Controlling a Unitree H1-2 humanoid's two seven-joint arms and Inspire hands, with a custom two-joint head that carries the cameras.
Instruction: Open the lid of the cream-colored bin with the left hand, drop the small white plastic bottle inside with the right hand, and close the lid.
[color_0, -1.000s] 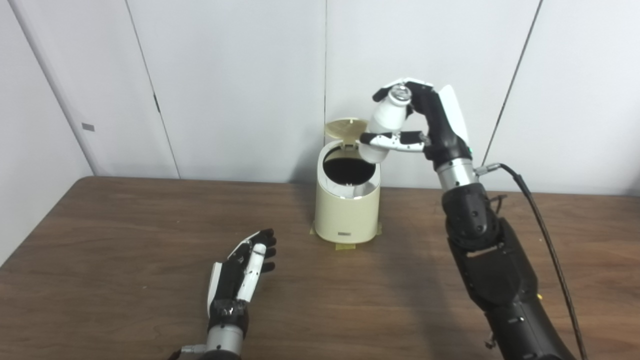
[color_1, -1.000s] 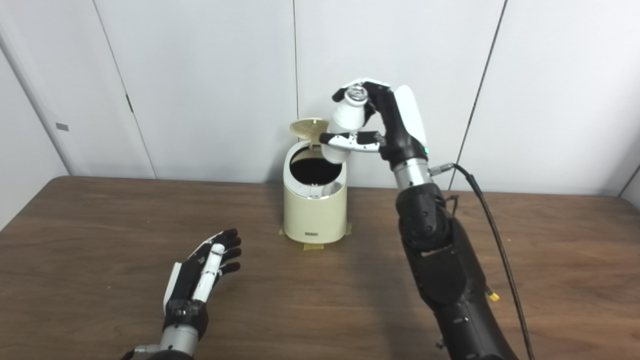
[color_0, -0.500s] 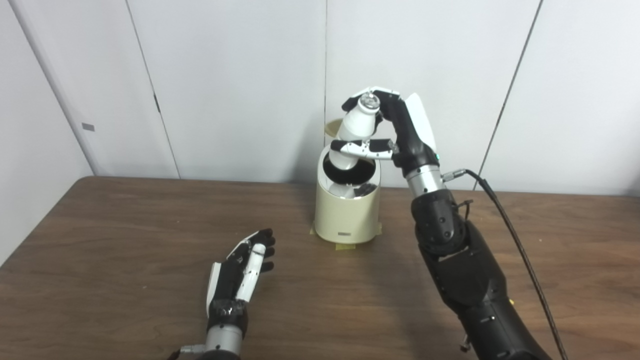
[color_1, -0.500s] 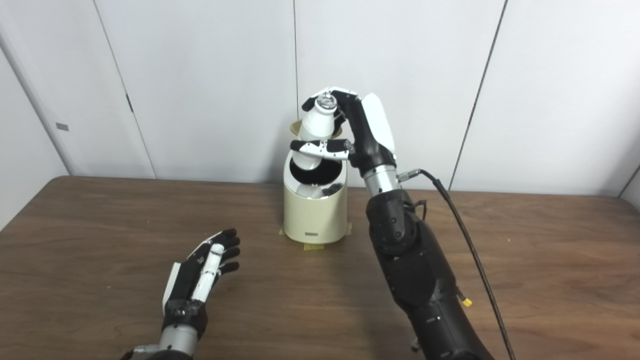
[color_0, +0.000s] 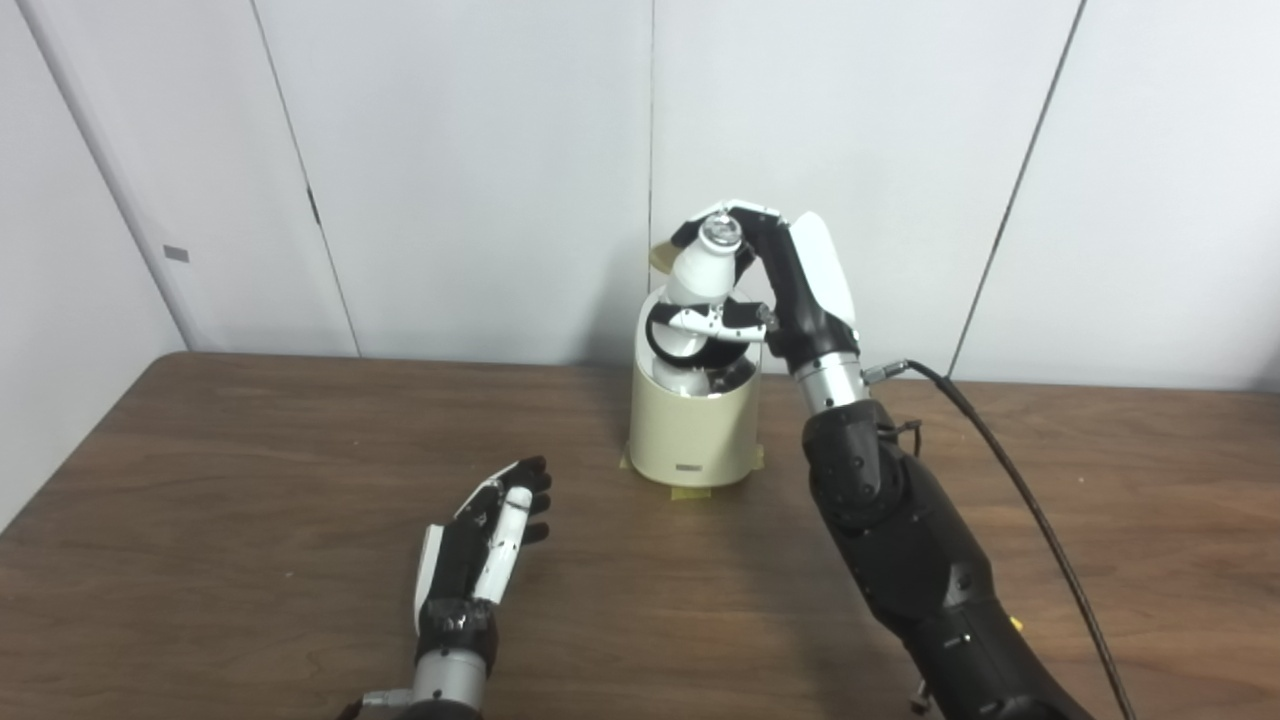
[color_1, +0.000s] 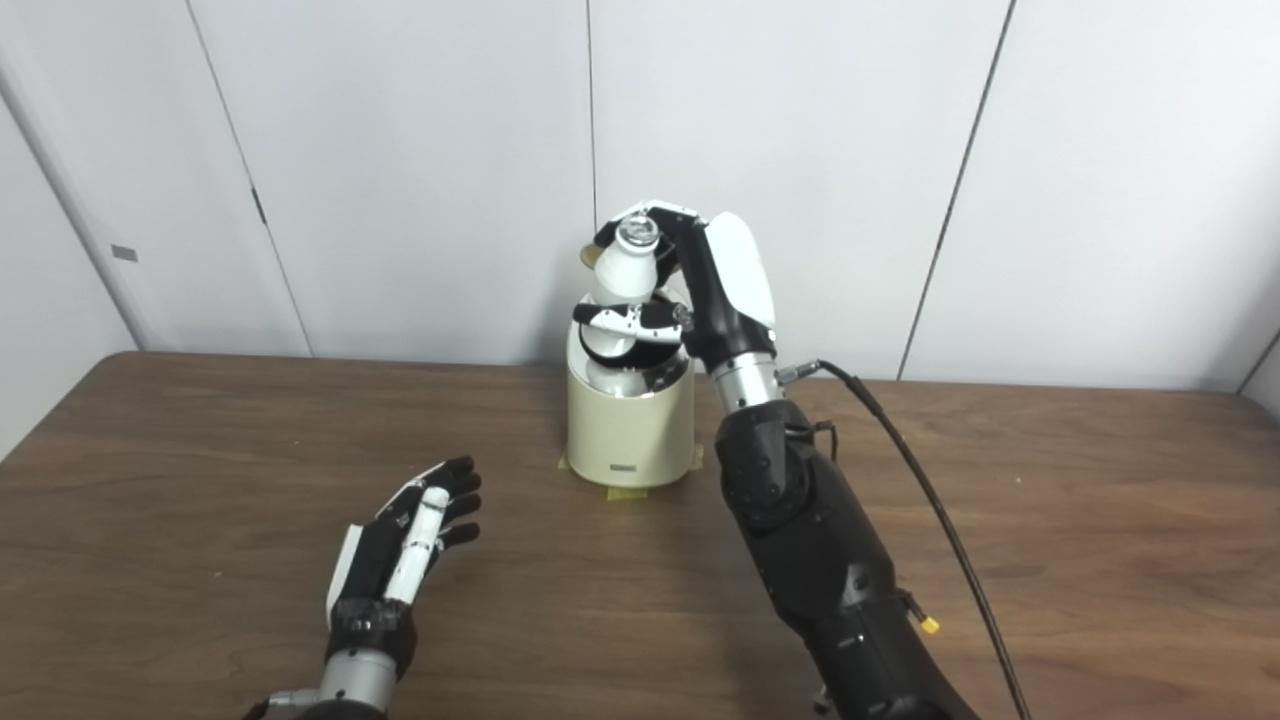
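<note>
right hand (color_0: 765, 290) grips a small white bottle (color_0: 692, 285) upright, its base inside the open bin (color_0: 690, 430). left hand (color_0: 485, 545) hovers half open before the bin. bottle probably light, stiff, slippery; hold mid-body.

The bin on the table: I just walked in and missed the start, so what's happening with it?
The right hand holds a small white bottle upright over the open bin, its base already at the opening. The lid is flipped up behind. The left hand hovers half open above the table, holding nothing. The bottle is not released yet.
</note>
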